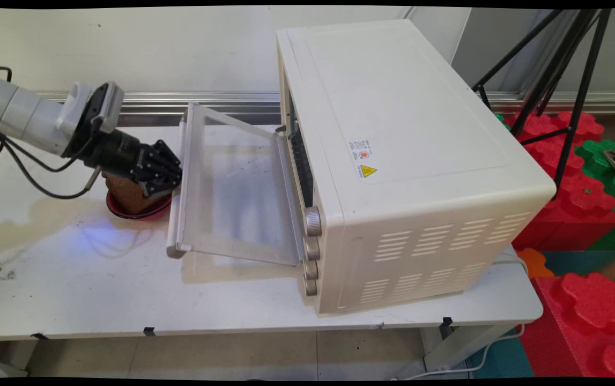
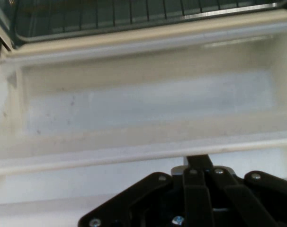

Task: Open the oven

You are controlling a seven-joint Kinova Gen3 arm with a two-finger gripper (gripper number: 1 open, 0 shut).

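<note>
The white toaster oven (image 1: 404, 161) sits on the desk (image 1: 125, 295) with its glass door (image 1: 237, 187) dropped open toward the arm. The claw (image 1: 165, 179) hangs just beside the door's handle edge (image 1: 177, 198), fingers drawn together on nothing as far as the hand view shows. A red bowl (image 1: 138, 210) holding a brown loaf (image 1: 125, 194) lies under the claw, beside the door. Any swing could knock the loaf over or jolt the hinge.
</note>
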